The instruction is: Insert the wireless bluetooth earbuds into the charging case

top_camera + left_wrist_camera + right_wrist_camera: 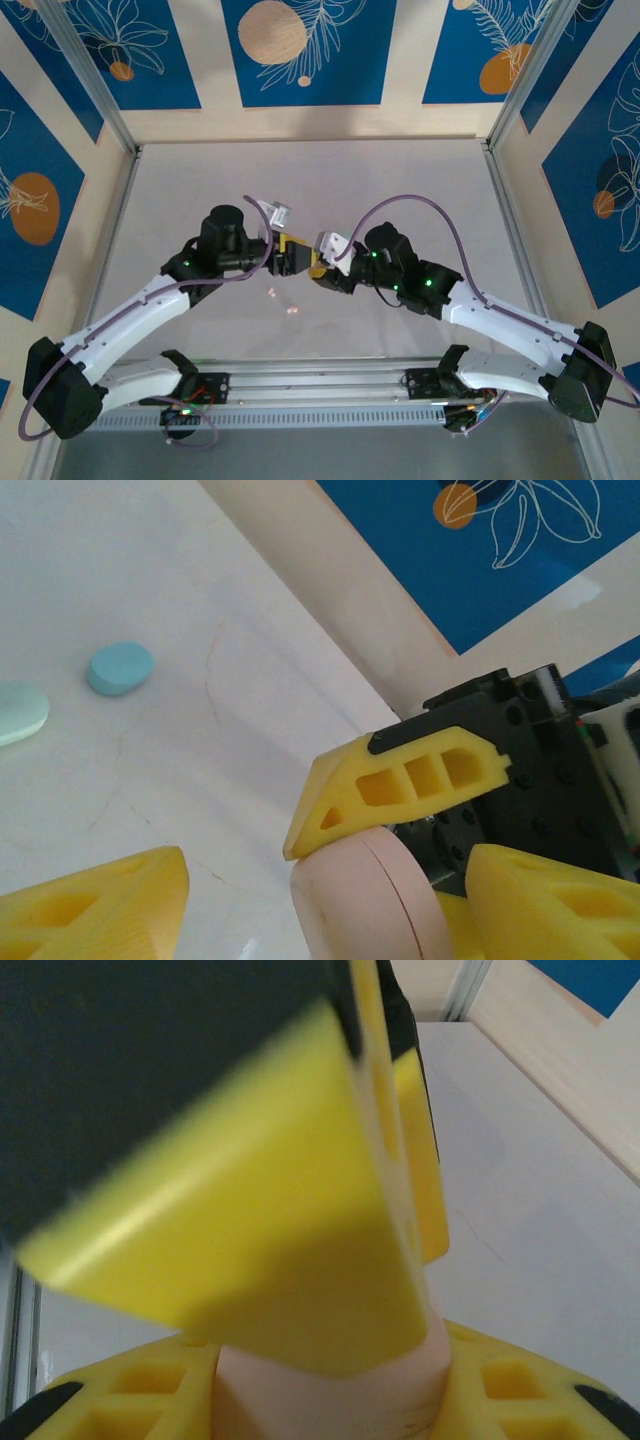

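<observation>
While the right tool (325, 1400) clamps the rounded pink plastic charging case (365, 910), apparently closed, the left tool (330, 880) stands fairly wide around it. Tiny pink plastic earbuds (292, 310) lie loose on the white counter (400, 180), so none looks inserted.

The top camera looks down from high above and behind the left pincer (293, 258) and right pincer (322, 272). Each wrist camera sits close behind its own pincer; both share the pink case (360, 905) between them.
</observation>
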Tool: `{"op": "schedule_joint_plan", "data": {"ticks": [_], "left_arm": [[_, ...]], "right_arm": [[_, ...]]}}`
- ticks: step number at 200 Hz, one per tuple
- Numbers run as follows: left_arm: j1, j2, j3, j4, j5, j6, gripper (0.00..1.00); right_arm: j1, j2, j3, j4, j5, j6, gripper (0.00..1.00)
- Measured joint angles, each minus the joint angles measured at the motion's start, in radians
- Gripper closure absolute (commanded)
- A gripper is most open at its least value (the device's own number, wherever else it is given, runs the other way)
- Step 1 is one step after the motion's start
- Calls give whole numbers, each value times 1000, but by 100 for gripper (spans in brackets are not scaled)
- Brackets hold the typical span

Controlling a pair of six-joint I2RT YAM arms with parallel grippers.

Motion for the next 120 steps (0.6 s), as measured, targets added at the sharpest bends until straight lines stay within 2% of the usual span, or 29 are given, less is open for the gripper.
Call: {"op": "schedule_joint_plan", "data": {"ticks": [36,61,85,105,120], "left_arm": [[-27,31,41,-36,-1,10,44],[-36,35,57,-64,-18,27,64],[-36,38,62,-84,-55,5,79],[-40,35,61,-82,-83,-28,86],[-45,19,54,-71,-115,-64,87]], "right_arm": [[0,6,0,14,23,0,67],[0,17,1,18,48,0,67],[6,26,5,19,86,-8,64],[11,31,5,24,106,-16,57],[12,26,4,34,112,-11,44]]}}
